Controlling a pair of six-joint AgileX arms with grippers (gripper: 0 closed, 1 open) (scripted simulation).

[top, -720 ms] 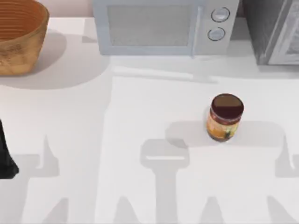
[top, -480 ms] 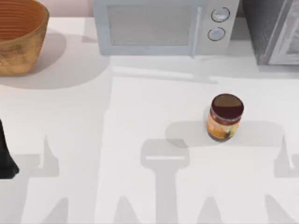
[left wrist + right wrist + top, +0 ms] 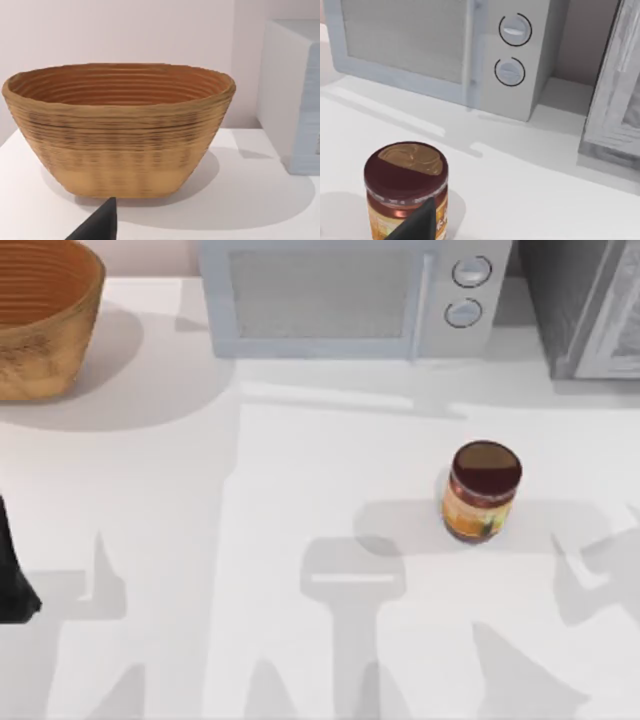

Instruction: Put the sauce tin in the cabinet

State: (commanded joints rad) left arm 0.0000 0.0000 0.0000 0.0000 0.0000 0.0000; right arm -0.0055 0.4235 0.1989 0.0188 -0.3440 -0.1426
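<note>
The right arm's shadow has swung in beside the sauce tin [image 3: 483,491]; the tin itself hasn't budged, upright in front of the microwave [image 3: 345,298], cabinet [image 3: 585,305] beyond. I can't tell my jaw states. I'd centre over the lid before descending.

Top view. The sauce tin [image 3: 483,492] stands upright on the bench [image 3: 300,500], right of centre, apart from everything else. Behind it, along the bench's rear edge, sits the microwave [image 3: 350,295], its two knobs [image 3: 468,290] at the right end of its front. The cabinet [image 3: 585,305] stands just right of the microwave, at the rear right corner, a narrow gap between them. The woven basket [image 3: 40,315] sits at the rear left corner, left of the microwave. The left arm [image 3: 12,575] is at the left edge.
</note>
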